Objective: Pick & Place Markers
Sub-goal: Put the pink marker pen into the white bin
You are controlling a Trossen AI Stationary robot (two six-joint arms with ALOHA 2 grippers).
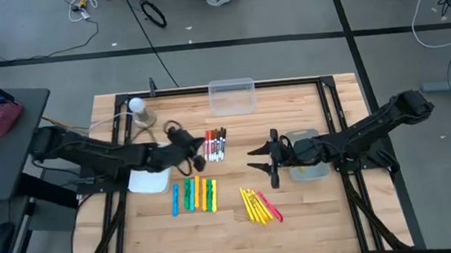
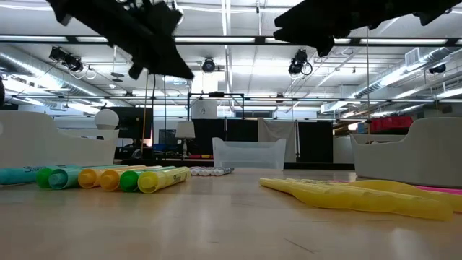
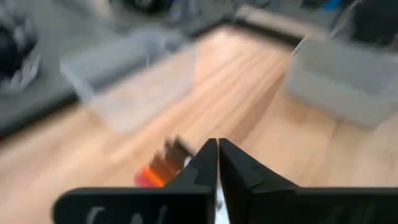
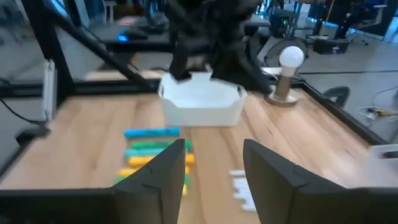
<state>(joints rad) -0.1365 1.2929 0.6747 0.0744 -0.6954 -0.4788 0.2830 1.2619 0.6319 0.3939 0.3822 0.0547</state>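
Note:
Thin white markers with red or black caps (image 1: 216, 144) lie in a row mid-table; their caps (image 3: 160, 167) show blurred just past my left gripper. Chunky blue, green, yellow and orange markers (image 1: 192, 195) (image 2: 108, 177) (image 4: 152, 149) lie nearer. Slim yellow and red markers (image 1: 258, 204) (image 2: 361, 193) lie toward the right. My left gripper (image 1: 198, 142) (image 3: 217, 155) is shut, raised beside the thin markers' left end (image 2: 177, 68). My right gripper (image 1: 256, 159) (image 4: 214, 177) is open, raised right of them. My left gripper is shut with a thin white sliver (image 3: 216, 205) showing between its fingers. I cannot tell whether that is a marker or whether the gripper touches anything.
A white tray (image 1: 150, 180) (image 4: 202, 99) sits under the left arm and a grey tray (image 1: 307, 168) under the right arm. A clear container (image 1: 232, 96) (image 2: 247, 153) stands at the far edge. A round-topped lamp (image 1: 138, 111) (image 4: 289, 74) stands far left.

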